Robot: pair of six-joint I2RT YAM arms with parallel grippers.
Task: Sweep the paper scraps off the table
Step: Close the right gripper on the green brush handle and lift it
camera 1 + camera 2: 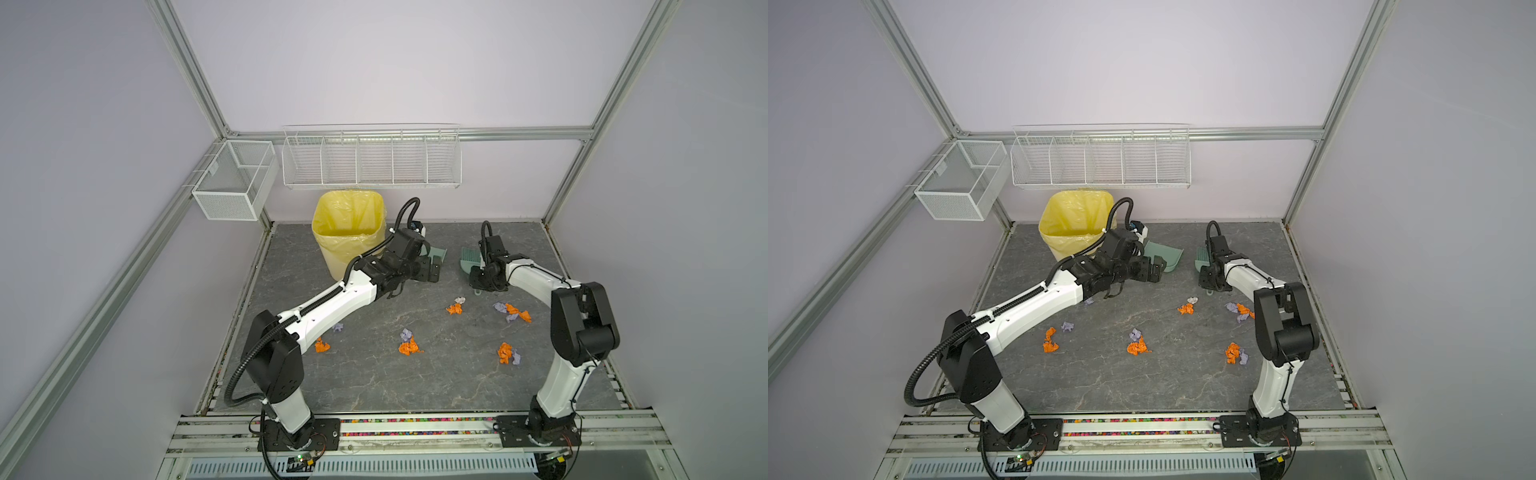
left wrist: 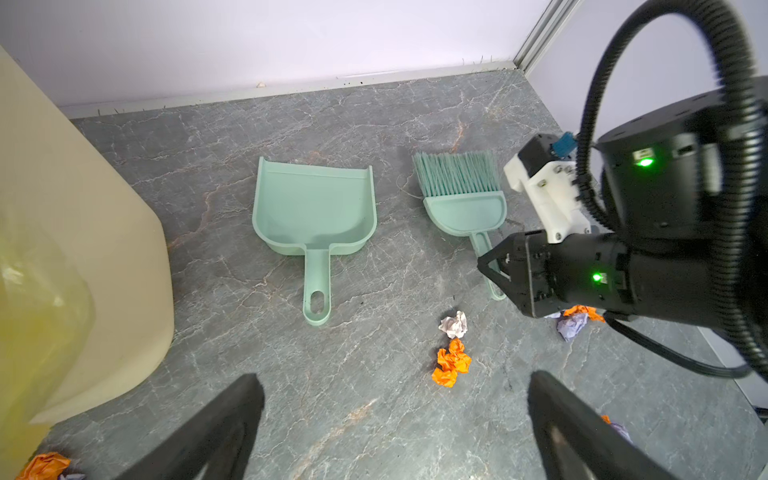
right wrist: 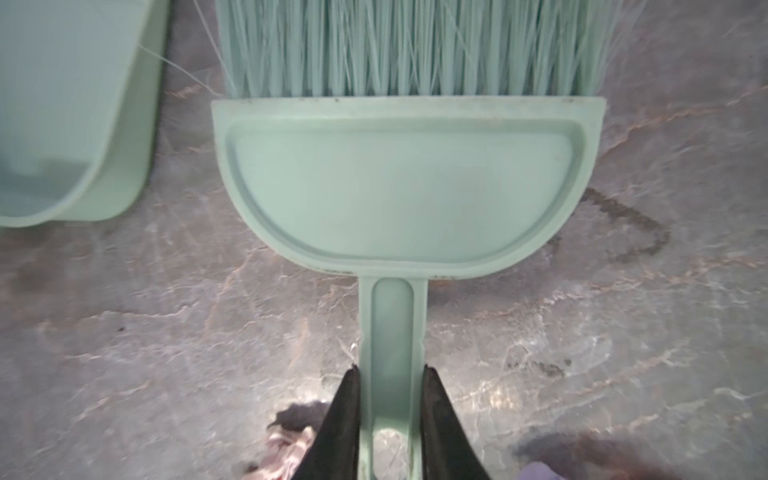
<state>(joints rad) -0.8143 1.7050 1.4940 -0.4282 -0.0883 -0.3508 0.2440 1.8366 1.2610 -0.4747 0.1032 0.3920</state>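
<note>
Though strewn with paper scraps (image 1: 409, 347), veined grey table (image 1: 374, 386); lilac walls (image 1: 374, 62)

Paper scraps (image 1: 409, 347) are orange or lavender; table (image 1: 374, 386) is veined grey.

Pale lilac walls (image 1: 395, 62) close in behind aluminium posts (image 1: 195, 75), with white wire baskets (image 1: 371, 160) hung along the back rail (image 1: 523, 134).

Crumpled orange, lavender paper scraps (image 1: 409, 347) scattered across grey-veined table (image 1: 374, 386).
</note>
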